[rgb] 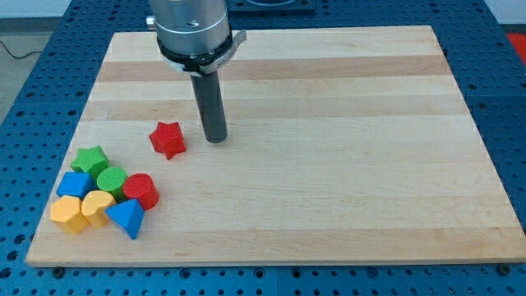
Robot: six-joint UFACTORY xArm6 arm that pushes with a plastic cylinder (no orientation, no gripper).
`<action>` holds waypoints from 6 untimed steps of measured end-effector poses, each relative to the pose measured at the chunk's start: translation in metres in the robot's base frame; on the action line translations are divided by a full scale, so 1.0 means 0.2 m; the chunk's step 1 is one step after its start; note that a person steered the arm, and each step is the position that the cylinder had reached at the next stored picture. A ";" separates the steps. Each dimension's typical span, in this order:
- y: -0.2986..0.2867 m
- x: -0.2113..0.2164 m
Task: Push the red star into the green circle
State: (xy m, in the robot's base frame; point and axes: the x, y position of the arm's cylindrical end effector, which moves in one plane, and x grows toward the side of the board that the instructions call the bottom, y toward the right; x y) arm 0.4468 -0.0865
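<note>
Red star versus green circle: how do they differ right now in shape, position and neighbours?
Shape: the red star has points, while the green circle is a round cylinder.
Position: the red star sits apart, just to the view's left of my tip; the green circle lies farther toward the view's bottom left.
Neighbours: the red star stands alone; the green circle is packed in a cluster beside the red cylinder and green star.
Both rest on the wooden board.

No readable text, labels, brand marks, numbers or signs appear anywhere in the camera view, whether on the wooden board (329,164), the coloured blocks at lower left, or the arm's housing at top.
</note>
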 end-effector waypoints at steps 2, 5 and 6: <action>-0.34 0.13; -0.41 -0.17; -0.54 -0.07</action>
State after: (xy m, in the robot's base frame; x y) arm 0.4321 -0.1936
